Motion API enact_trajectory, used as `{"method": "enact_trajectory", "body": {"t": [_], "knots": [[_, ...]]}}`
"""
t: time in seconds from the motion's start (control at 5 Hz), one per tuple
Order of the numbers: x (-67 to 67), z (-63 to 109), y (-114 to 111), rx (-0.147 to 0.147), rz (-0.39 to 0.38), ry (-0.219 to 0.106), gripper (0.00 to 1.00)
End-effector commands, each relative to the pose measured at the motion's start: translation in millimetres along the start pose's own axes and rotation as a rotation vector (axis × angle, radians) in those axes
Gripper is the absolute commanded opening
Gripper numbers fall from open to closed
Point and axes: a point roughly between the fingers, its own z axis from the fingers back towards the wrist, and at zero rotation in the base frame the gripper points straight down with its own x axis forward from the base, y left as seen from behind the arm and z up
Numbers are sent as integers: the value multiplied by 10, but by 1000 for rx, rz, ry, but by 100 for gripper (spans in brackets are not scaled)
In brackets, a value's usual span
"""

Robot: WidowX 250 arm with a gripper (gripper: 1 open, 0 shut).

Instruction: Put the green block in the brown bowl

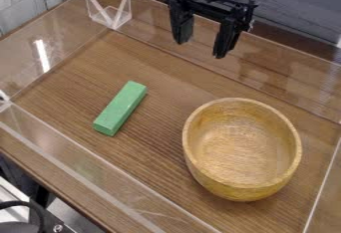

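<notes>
- the green block (122, 109) lies flat on the wooden worktop (173, 73), left of centre in the view, its long axis running from about 7 o'clock up to 1 o'clock.
- the brown bowl (241, 147) sits upright on the worktop at roughly 4 o'clock from the block, near it but not touching; its hollow holds nothing.
- the gripper (202, 36) hangs at the top of the view, at about 1 o'clock from the block and 11 o'clock from the bowl, pointing down and well apart from both.
- its black jaws stand spread wide with a clear gap between them, and they have hold of nothing.
- clear plastic walls (54, 142) fence in the worktop, with glare streaks on the left wall.
- a small clear bracket (110, 12) stands at the far left corner, at about 9 o'clock from the gripper.
</notes>
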Motion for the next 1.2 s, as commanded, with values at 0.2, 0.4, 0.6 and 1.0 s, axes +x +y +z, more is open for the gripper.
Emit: {"method": "enact_trajectory", "body": {"t": [0.2,0.4,0.6,1.0], "knots": [[-330,-287,399,5,-4,22,100],[-639,-278,672,6,-1,-46,100],[-731,-344,986,14,13,-101,100],[-687,-457,945,-3,12,-114,100]]}}
